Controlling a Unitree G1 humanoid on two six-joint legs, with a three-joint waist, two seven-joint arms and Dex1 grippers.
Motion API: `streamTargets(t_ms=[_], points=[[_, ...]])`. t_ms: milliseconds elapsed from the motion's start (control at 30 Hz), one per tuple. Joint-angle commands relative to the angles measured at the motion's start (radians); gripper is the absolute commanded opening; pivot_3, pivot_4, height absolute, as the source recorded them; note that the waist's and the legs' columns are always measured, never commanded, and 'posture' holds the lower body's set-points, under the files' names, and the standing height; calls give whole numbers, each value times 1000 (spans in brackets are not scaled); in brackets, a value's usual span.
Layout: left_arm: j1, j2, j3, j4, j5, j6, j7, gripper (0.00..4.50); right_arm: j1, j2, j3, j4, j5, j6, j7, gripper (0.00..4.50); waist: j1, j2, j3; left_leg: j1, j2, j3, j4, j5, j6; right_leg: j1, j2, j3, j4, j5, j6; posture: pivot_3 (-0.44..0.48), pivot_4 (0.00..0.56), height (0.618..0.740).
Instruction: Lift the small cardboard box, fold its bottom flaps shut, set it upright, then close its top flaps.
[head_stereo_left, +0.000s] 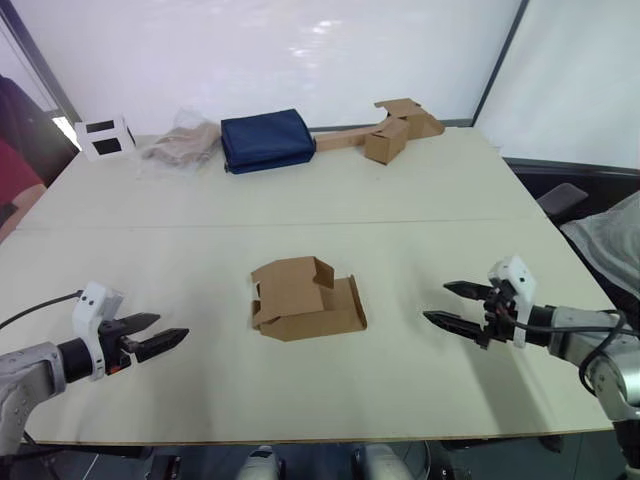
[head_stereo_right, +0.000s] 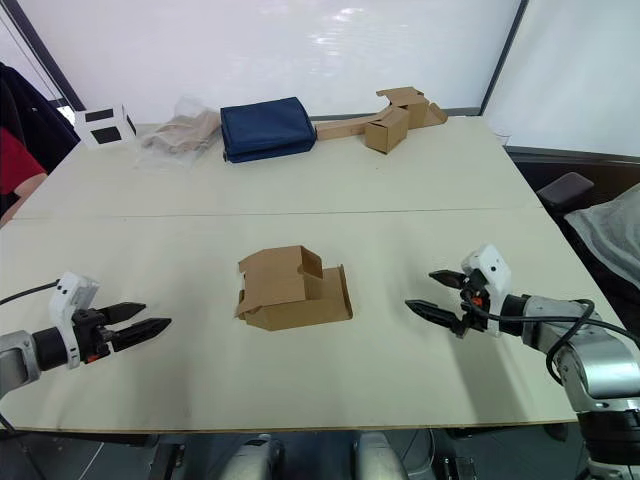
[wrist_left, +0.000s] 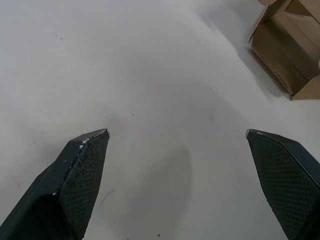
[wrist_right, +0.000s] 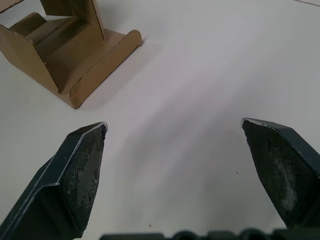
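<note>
We see the small cardboard box (head_stereo_left: 303, 299) lying on its side at the middle of the table (head_stereo_left: 420, 190), its flaps splayed open, untouched. Our left gripper (head_stereo_left: 160, 337) hovers well to its left, fingers spread apart and holding nothing. Our right gripper (head_stereo_left: 452, 305) hovers well to its right, fingers likewise apart, pointing toward the box.

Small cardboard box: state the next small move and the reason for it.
Probably bring both open grippers inward to the small cardboard box. It lies on its side mid-table with flaps splayed, untouched, while the left gripper and right gripper sit apart from it on either side, holding nothing.
</note>
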Motion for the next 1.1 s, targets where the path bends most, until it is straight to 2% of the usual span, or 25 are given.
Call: streamTargets(t_ms=[33,267,600,700,900,1100], points=[[-19,3,2,2,3,-19,-9,4500,-17,0,-14,-43,15,11,-12,4443,0,0,0,0,0,0,0,0,0,0,0,0,0,0,0,0,150,740],[-42,-6,14,-2,8,-26,12,4500,-69,50,-11,-23,-43,-55,-94,4443,-2,0,0,0,0,0,0,0,0,0,0,0,0,0,0,0,150,740],[-41,-14,30,-63,-9,-3,56,4500,-70,48,14,-54,-8,7,-66,4443,0,0,0,0,0,0,0,0,0,0,0,0,0,0,0,0,150,740],[-104,-56,78,-27,-34,2,128,4500,-88,46,18,-59,7,39,-57,4443,1,0,0,0,0,0,1,0,0,0,0,0,1,0,0,0,150,740],[-106,-33,44,-13,-55,74,89,4500,-75,28,6,-89,22,80,-54,4443,-1,0,0,0,0,0,0,0,0,0,0,0,0,0,0,0,150,740],[-215,-106,34,91,-285,368,32,4500,-50,30,-14,-193,107,162,-51,4443,3,0,0,0,0,-1,1,0,0,1,0,-1,1,0,0,0,150,740]])
